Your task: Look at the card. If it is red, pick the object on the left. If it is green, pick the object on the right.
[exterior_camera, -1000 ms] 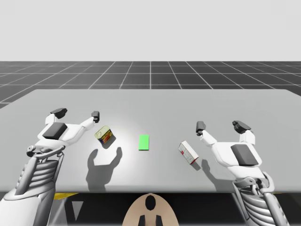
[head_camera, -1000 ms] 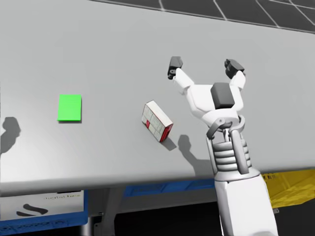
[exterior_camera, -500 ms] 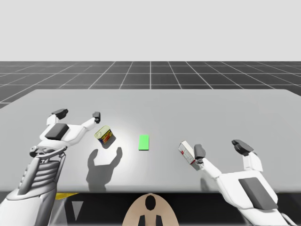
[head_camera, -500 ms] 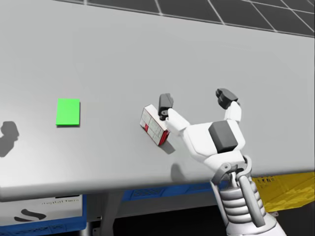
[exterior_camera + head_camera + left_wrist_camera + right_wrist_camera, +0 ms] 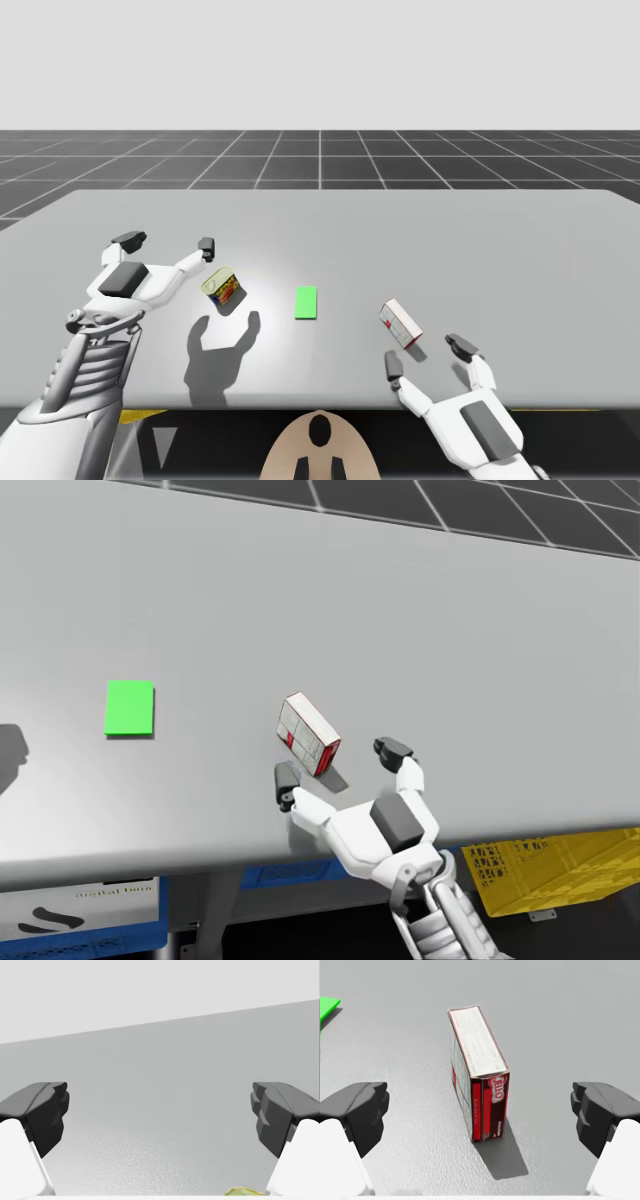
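Standing on edge, the red-and-white box (image 5: pixel 477 1080) shows a pale top.

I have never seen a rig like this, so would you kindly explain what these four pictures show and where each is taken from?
This is a simulated humanoid robot with two arms, each ending in a two-finger gripper. One picture looks down from a fixed camera above the table, one comes from the robot's head, and one from each wrist, looking along that gripper's fingers. On the table are a green card, a yellow can to its left and a red and white box to its right. Nothing is held: the left gripper hangs open beside the can, and the right gripper is open with the box just ahead of it, untouched.
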Robot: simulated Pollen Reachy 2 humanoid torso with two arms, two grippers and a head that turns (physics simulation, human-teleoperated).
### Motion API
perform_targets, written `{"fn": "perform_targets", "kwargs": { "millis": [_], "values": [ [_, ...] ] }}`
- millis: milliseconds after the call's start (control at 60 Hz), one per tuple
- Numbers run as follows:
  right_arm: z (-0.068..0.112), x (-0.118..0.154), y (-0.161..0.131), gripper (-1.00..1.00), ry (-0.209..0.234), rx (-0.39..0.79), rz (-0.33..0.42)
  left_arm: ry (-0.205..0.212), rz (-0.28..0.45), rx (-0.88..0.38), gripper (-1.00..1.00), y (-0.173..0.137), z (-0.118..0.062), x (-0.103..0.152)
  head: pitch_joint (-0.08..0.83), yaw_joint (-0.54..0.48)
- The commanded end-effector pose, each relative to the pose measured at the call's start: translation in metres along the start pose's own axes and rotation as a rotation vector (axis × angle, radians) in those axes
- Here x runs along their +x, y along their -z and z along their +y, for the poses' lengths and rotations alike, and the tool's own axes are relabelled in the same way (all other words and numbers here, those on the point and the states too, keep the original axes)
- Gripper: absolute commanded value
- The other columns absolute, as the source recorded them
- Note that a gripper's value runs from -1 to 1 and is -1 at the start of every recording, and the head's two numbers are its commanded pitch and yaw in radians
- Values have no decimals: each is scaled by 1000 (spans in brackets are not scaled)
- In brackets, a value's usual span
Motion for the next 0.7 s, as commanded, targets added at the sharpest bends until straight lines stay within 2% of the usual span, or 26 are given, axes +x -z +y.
{"fn": "perform_targets", "kwargs": {
  "millis": [17, 117, 167, 367, 400, 467, 550, 583, 600, 617, 633, 650, 667, 683, 700],
  "values": [
    [-3, -1, 20, -1000, 19, 25, 50, -3, -4, 0, -1000, -1, 0, 1, 735, -323],
    [-5, 3, 35, -1000, 30, 52, 94, -9, -3, -2, -1000, -1, 0, 1, 732, -321],
    [-7, 4, 47, -1000, 60, 60, 136, -18, -1, -3, -1000, -1, 0, 2, 729, -320],
    [-7, 8, 72, -1000, 59, 82, 164, -21, -6, 0, -1000, -2, 1, 3, 721, -315],
    [-6, 8, 76, -1000, 49, 85, 164, -21, -7, 0, -1000, -2, 1, 4, 719, -314],
    [-3, 8, 81, -1000, 78, 103, 190, -22, -8, -1, -1000, -2, 1, 4, 717, -314],
    [-1, 4, 83, -1000, 86, 122, 216, -34, -5, -3, -1000, -3, 1, 5, 712, -315],
    [-1, 3, 83, -989, 74, 137, 226, -36, -6, -3, -1000, -3, 1, 5, 710, -315],
    [-2, 3, 83, -906, 75, 140, 235, -35, -7, -3, -1000, -3, 1, 5, 710, -314],
    [-1, 2, 82, -588, 72, 138, 240, -34, -8, -2, -1000, -3, 1, 5, 709, -314],
    [-2, 2, 82, -466, 63, 134, 239, -33, -8, -2, -1000, -3, 1, 5, 708, -313],
    [-1, 2, 82, 89, 58, 127, 236, -33, -9, -2, -1000, -3, 1, 5, 707, -313],
    [-1, 2, 81, 755, 56, 129, 238, -33, -10, -2, -1000, -3, 2, 5, 706, -312],
    [-2, 2, 81, 948, 60, 132, 249, -32, -10, -2, -1000, -3, 2, 5, 704, -311],
    [-2, 2, 80, 958, 63, 133, 254, -32, -10, -2, -1000, -3, 2, 5, 704, -311]
  ]
}}
